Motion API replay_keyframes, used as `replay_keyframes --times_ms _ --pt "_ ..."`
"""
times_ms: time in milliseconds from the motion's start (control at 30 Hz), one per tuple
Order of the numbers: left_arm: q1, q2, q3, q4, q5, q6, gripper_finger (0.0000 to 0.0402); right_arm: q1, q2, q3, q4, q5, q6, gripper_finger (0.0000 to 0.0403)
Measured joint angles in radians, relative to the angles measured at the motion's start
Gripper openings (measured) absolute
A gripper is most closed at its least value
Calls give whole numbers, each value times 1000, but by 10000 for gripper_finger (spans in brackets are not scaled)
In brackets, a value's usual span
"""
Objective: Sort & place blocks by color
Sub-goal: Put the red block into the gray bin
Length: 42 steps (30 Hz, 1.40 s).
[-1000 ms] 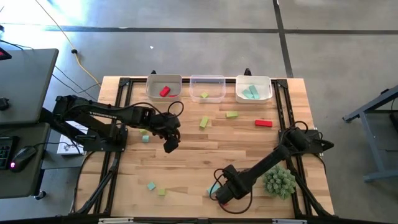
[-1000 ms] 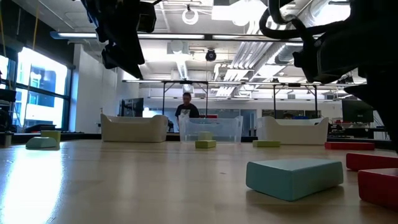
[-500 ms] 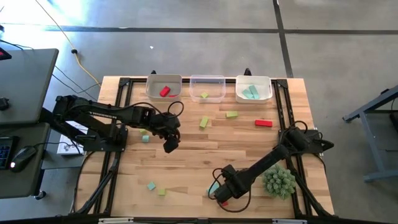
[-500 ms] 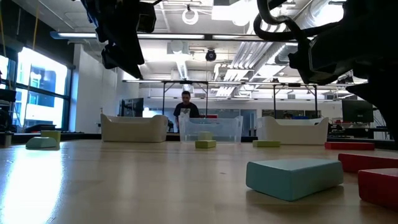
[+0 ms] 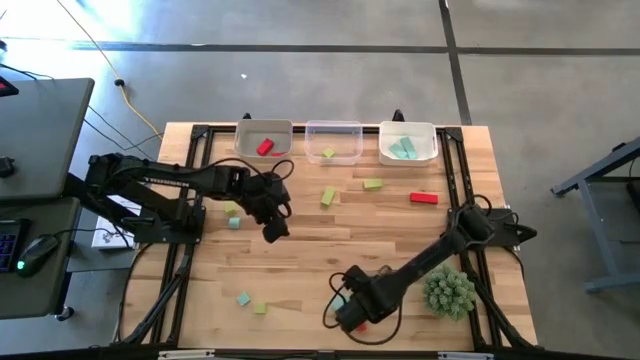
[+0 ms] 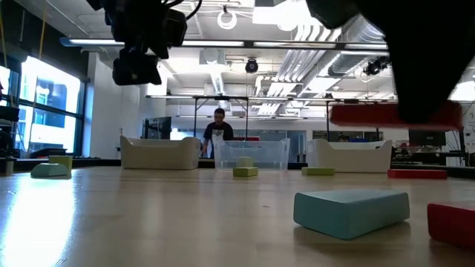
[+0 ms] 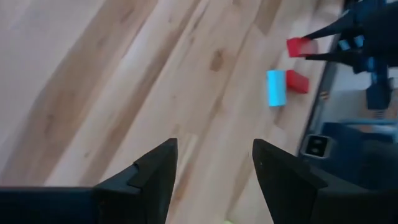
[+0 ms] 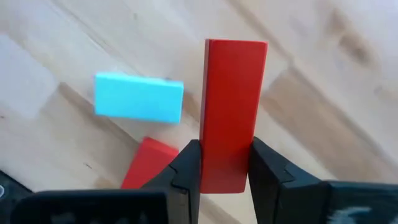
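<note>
My right gripper (image 8: 227,177) is shut on a long red block (image 8: 233,106) near the table's near edge, with the block raised above the wood (image 6: 386,116). Below it, a teal block (image 8: 138,98) and another red block (image 8: 148,163) lie flat on the table. My left gripper (image 5: 275,230) hangs open over the table's middle left with nothing between its fingers (image 7: 158,168). Loose yellow-green blocks (image 5: 328,197), a red one (image 5: 424,198) and teal ones (image 5: 243,298) lie scattered on the table. My right gripper pinches the red block's two long sides (image 8: 227,162) between its two fingers, near one end. The fingers (image 8: 186,168) come from above, pointing down, and lie across the block. The block hangs level and clear of the table.
Three bins stand along the far edge: the left one (image 5: 264,128) holds a red block, the clear middle one (image 5: 333,128) a yellow-green block, the right one (image 5: 408,130) teal blocks. A spiky green ball (image 5: 448,292) sits at the near right, beside the right arm.
My right gripper has gone up and a little toward the table's left edge with the red block, which lay on the table and now hangs clear of it. My left gripper has rolled at the wrist while staying in place.
</note>
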Motion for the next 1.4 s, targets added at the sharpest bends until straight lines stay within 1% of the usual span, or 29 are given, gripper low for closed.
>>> replay_keyframes --times_ms 233,433,633,833,967,1100,1300,1400 --pt "76 0 0 104 126 -76 198 -79 -2 106 -122 99 -196 73" --pt "176 0 0 175 190 -77 197 -170 -3 160 -198 133 -380 73" --pt "293 0 0 203 237 -47 197 -280 -3 215 -201 154 -602 73" --pt "396 0 0 206 237 4 197 -401 -4 279 -198 197 -804 73" --pt "460 0 0 241 237 11 197 -483 -4 307 -170 205 -937 73" --pt "519 0 0 301 237 6 197 -548 -5 327 -104 205 -1061 73" --pt "588 0 0 342 237 -4 197 -620 -5 332 -7 205 -1195 73" --pt "607 0 0 362 237 -13 197 -644 -5 332 44 224 -1248 73"
